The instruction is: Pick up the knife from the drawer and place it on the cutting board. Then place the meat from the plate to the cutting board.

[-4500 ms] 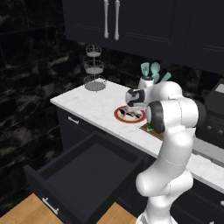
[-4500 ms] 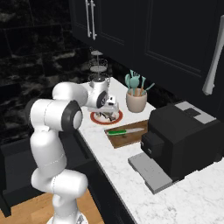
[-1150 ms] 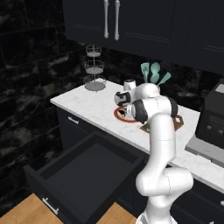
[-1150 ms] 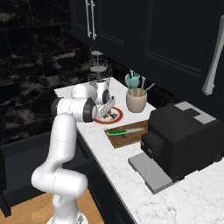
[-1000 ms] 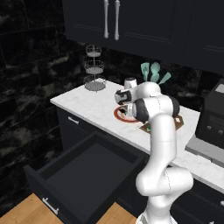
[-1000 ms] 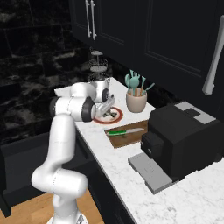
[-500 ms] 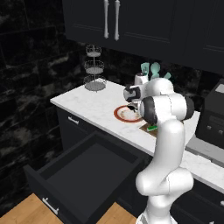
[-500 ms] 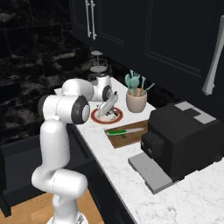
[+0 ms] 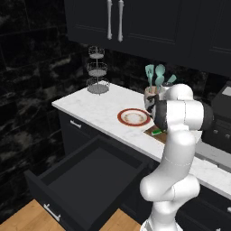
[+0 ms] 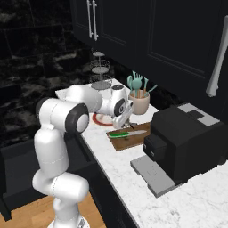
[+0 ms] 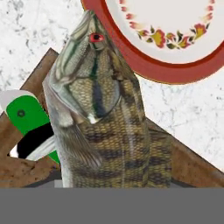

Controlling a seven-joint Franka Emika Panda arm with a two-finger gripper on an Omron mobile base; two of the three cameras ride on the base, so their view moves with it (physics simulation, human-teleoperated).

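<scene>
Holding: from my hand view the meat (image 11: 103, 113), a striped fish with a red eye, hangs right in front of the camera, so I read the claw (image 10: 123, 121) as pinched on it; the finger tips themselves are hidden behind the fish, so that is my best reading.
Claw position: in the right base view I see it low over the near end of the cutting board (image 10: 133, 139), just beside the plate (image 10: 97, 120).
Meat location: I see it above the board's corner, head toward the plate's red rim (image 11: 144, 70); whether it touches the wood I cannot tell.
Plate: I see it bare on the marble surface (image 9: 94, 106), cream centre with a floral ring (image 9: 133, 117).
Knife: the green-handled knife (image 10: 124, 133) lies flat on the board; in my hand view its handle (image 11: 26, 116) sits left of the fish.
Drawer: I see the black drawer (image 9: 85, 173) pulled wide under the surface, silver bar handle at its front.
Surroundings: a tiered wire stand (image 9: 97, 74) at the far end, a utensil crock (image 10: 139, 102) behind the board, a black appliance (image 10: 185, 142) beside it.
</scene>
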